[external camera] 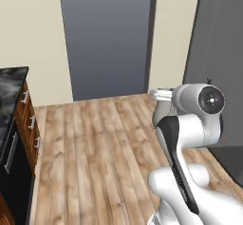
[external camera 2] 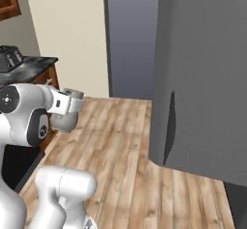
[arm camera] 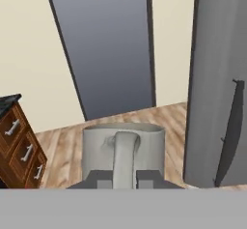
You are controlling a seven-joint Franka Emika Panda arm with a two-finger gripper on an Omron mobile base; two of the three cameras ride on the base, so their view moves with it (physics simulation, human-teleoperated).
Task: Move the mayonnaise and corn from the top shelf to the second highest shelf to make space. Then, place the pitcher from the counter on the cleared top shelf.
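Note:
In the hand view my gripper (arm camera: 124, 177) is shut on the handle of the grey stone-coloured pitcher (arm camera: 96, 150), which hangs close in front of the camera with its rim towards the room. The pitcher's belly (external camera 2: 65, 121) also peeks out below my hand in the right base view, above the wooden floor. The dark marbled counter (external camera: 12, 84) with brown drawers lies to the left. The mayonnaise, the corn, the top shelf and the second highest shelf are hidden behind the grey fridge front (external camera 2: 202, 78).
The tall grey fridge front (arm camera: 217, 102) with a dark vertical handle (external camera 2: 171, 126) stands at the right. A grey doorway (external camera: 109, 39) is straight ahead in a cream wall. A toaster (external camera 2: 9, 56) sits on the counter. Wooden floor (external camera: 95, 148) lies between.

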